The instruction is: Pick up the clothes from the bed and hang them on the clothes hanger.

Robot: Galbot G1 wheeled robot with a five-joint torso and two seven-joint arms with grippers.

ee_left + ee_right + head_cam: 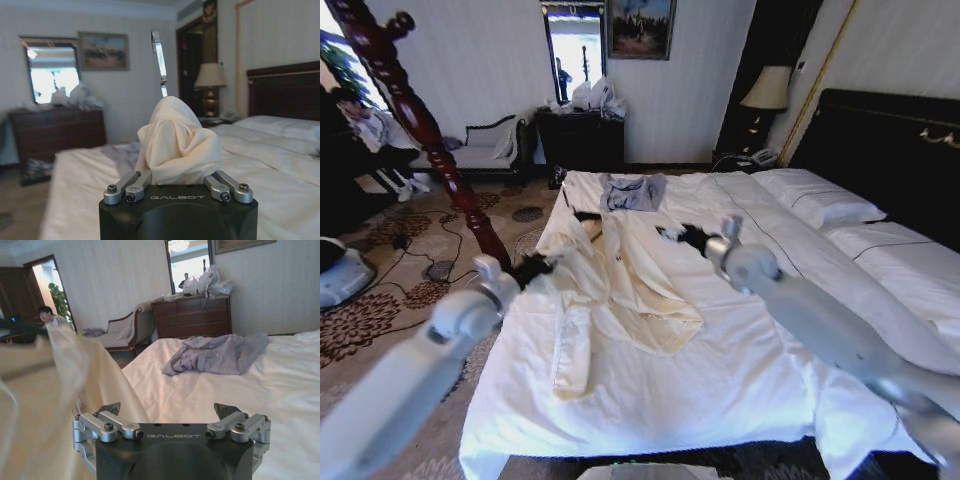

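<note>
The cream clothes (625, 290) hang from my left gripper over the white bed (740, 370), one sleeve trailing toward the foot. My left gripper (535, 268) is at the garment's left edge. In the left wrist view this left gripper (177, 175) is shut on a bunched-up fold of the clothes (177, 140), and the silver hook of the clothes hanger (159, 62) sticks up out of that fold. A black end of the clothes hanger (585, 215) shows by the collar. My right gripper (672, 234) hovers open just right of the garment. Between the right gripper's (169, 410) fingers there is nothing, with cream cloth (55, 405) beside them.
A small grey-blue garment (632, 192) lies near the bed's far edge. White pillows (817, 200) and a dark headboard (890, 150) are on the right. A dark wooden bedpost (420, 130) rises left of my left arm. A dresser (580, 138) and lamp (767, 90) stand by the far wall.
</note>
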